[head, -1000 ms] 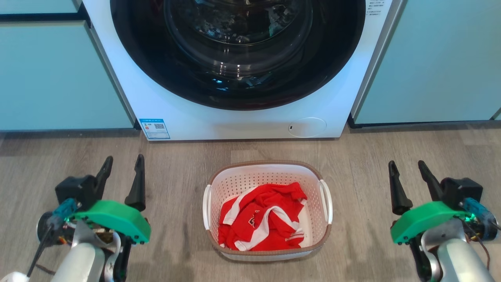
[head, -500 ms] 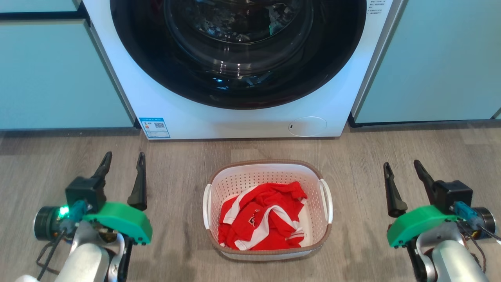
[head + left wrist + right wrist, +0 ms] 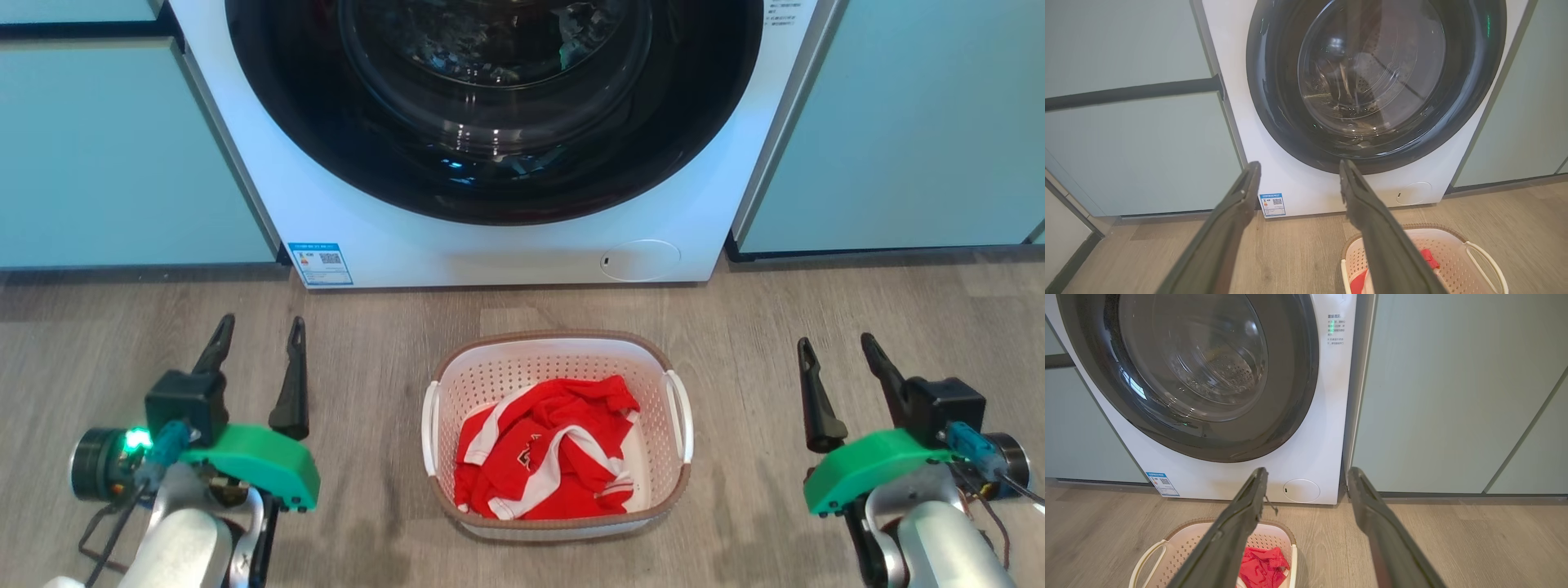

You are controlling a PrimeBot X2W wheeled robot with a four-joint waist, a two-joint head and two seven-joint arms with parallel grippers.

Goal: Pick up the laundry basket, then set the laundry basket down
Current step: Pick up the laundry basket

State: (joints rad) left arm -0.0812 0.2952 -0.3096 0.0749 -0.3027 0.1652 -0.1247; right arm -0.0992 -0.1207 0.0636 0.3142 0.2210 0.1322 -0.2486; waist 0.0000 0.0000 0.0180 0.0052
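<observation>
The left gripper (image 3: pixel 260 325) has its two dark fingers spread wide with nothing between them. It hovers above the floor at about 9 o'clock from the laundry basket (image 3: pixel 531 367), well apart from it. The right gripper (image 3: pixel 835 343) is likewise spread and empty at about 3 o'clock, equally clear of the basket. The basket stands upright on the floor between them, at 6 o'clock from the washing machine (image 3: pixel 506 249), with a crumpled red-and-white garment (image 3: pixel 543 457) inside. The step in hand looks like the approach for a two-armed lift, with no contact made yet. To do it well, each arm should probably swing inward and down until its fingers straddle the white loop on its own side, the left handle (image 3: pixel 429 429) and the right handle (image 3: pixel 684 416). Both should then close together at matching height, so that the basket rises level and the garment does not slide. A finger landing on the brown rim instead could shove or tip so light a basket. The surface is grey-brown wood-look flooring (image 3: pixel 367 327). Behind it, the machine's round dark door (image 3: pixel 490 106) appears shut, and a blue label (image 3: pixel 320 263) sits near its 7 o'clock corner. Pale green cabinet fronts (image 3: pixel 106 155) flank the machine at 9 and 3 o'clock.
</observation>
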